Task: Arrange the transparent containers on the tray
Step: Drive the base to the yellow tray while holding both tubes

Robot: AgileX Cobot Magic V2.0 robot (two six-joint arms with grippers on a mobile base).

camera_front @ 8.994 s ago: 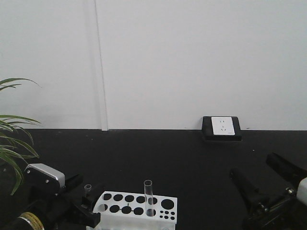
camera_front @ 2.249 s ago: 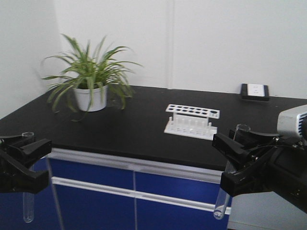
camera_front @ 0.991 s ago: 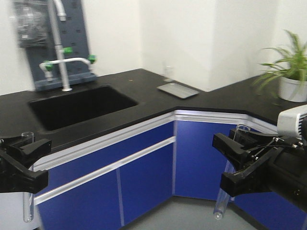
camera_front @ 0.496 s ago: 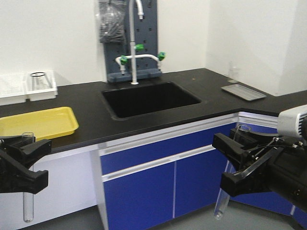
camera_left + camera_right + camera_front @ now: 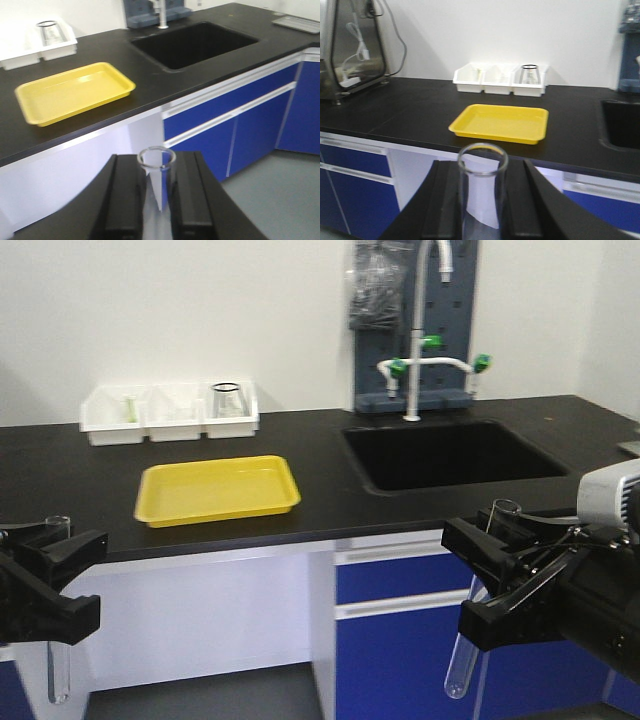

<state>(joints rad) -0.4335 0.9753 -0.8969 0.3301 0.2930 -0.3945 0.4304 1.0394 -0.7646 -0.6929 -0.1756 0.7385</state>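
Note:
Each gripper is shut on one transparent container, a clear glass test tube. In the front view my left gripper (image 5: 75, 575) clamps a tube (image 5: 58, 665) that hangs upright below the fingers. My right gripper (image 5: 470, 577) grips a slightly tilted tube (image 5: 465, 660). Both stand in front of the counter, below its edge. The yellow tray (image 5: 218, 490) lies bare on the black counter, further back and between the two grippers. The left wrist view shows the tube's rim (image 5: 156, 159) between the fingers of the left gripper (image 5: 156, 180), with the tray (image 5: 75, 92) up left. The right wrist view shows the other tube (image 5: 482, 210) in the right gripper (image 5: 481, 170), with the tray (image 5: 500, 122) straight ahead.
Three white bins (image 5: 170, 412) stand behind the tray, a glass flask (image 5: 228, 400) in the right one. A black sink (image 5: 450, 455) with a faucet (image 5: 420, 330) lies to the right. Blue cabinet fronts (image 5: 400, 640) run below the counter. A machine (image 5: 350, 45) stands far left.
The view has swung left along the counter. The yellow tray and bins have shifted from the left edge toward the middle, the sink to the right. Both grippers still hold their tubes.

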